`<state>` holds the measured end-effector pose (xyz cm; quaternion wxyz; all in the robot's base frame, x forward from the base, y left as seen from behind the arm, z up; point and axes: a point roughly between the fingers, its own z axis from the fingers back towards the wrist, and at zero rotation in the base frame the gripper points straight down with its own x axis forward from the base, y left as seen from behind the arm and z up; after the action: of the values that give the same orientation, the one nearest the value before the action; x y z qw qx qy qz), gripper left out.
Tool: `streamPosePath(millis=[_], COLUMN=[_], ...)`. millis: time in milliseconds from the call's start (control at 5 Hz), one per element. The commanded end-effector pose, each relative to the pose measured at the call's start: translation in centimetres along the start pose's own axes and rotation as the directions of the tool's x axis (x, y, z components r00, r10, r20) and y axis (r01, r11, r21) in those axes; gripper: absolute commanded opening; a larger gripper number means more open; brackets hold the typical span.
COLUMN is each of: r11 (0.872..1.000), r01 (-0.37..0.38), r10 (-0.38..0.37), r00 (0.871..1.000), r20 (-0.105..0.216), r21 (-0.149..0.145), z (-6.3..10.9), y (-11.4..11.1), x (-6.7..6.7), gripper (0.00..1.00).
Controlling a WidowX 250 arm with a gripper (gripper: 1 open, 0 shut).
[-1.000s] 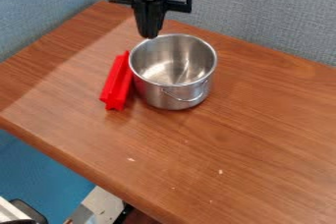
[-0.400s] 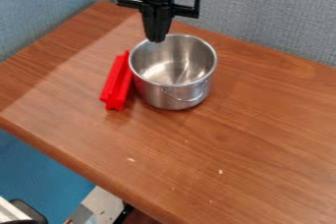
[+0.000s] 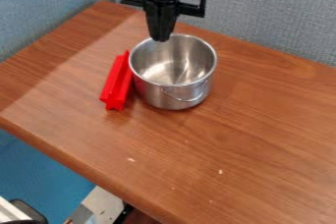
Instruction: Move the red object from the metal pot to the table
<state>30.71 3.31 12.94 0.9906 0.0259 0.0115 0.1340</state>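
Table (image 3: 79, 95), brown wood grain with a rounded edge, fills most of the view and runs from the upper left down to the lower right. Its left part is bare. Blue-grey wall stands behind it, and blue floor shows below the near edge at lower left.

Next to the right lies the red bar (image 3: 117, 82), flat on the wood, its long axis running from upper right to lower left. It sits just beside the pot's left wall, so close that I cannot tell whether the two touch. It is outside the pot, on the tabletop.

Right of it stands the pot (image 3: 175, 71), shiny steel, upright, no lid, its inside showing only bright metal. A thin wire handle hangs down along its near side.

Above the pot's far rim hangs the gripper (image 3: 160, 33), dark, pointing straight down, with a crossbar on its body near the top of the view. Its fingers are pressed together into one narrow tip and hold nothing. The tip is over the far edge of the pot's opening, clear of the bar. Nothing stands between the bar and the open wood around it.

Compared with a second ago, the gripper sits slightly higher and a little further right; bar and pot lie where they were.
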Motion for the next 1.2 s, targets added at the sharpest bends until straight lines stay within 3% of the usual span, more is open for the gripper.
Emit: streamPosePath(millis=[0,400,1000], r11=[1.000,0.999,0.999], r01=[0.008,0.001,0.013], r10=[-0.009,-0.004,-0.019], r00=[0.997,0.996,0.993], r20=[0.079,0.093,0.117], r21=[0.011,0.032,0.051], z=[1.7,1.4,1.9], y=[-0.1,0.1,-0.2], x=[0.0,0.1,-1.0], gripper=[0.00,0.00,0.00])
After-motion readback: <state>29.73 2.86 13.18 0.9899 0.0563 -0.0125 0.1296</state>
